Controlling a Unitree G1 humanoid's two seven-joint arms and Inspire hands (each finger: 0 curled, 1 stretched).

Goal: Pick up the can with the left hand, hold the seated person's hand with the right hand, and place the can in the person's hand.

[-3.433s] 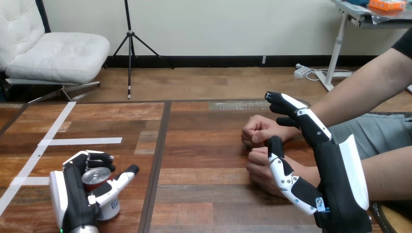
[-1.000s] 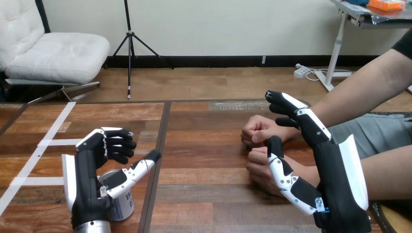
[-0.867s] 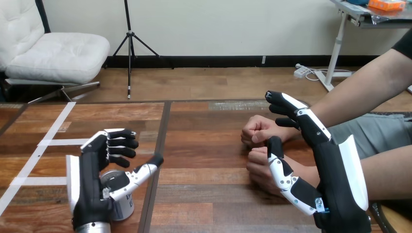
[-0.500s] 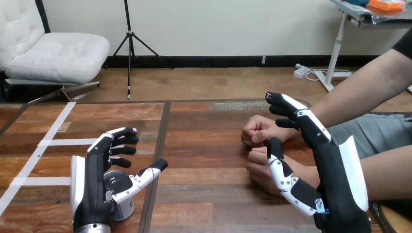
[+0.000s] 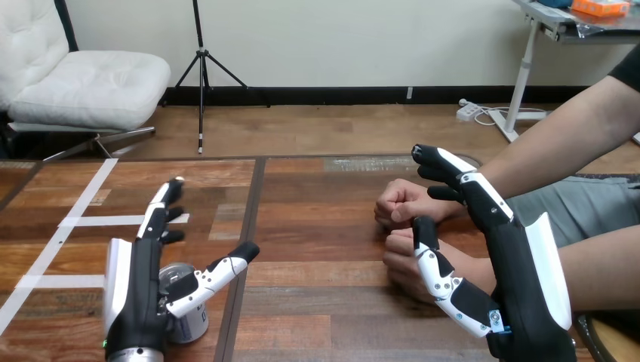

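Silver cylindrical metal can [image 5: 195, 326] stands upright on the brown wooden table [image 5: 324, 302] at lower left, beside the left hand [image 5: 136, 294] — fingers straight, released; right hand [image 5: 521, 279] uncurled, grasping nothing — thumb against the person's nearer fist [image 5: 398, 260].

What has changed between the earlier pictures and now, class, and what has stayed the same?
The left robot hand has let go of the can: its fingers, curled round it at first, have straightened and now point away across the table. The can stands on the table by its palm. The right robot hand and the person's fists have stayed put.
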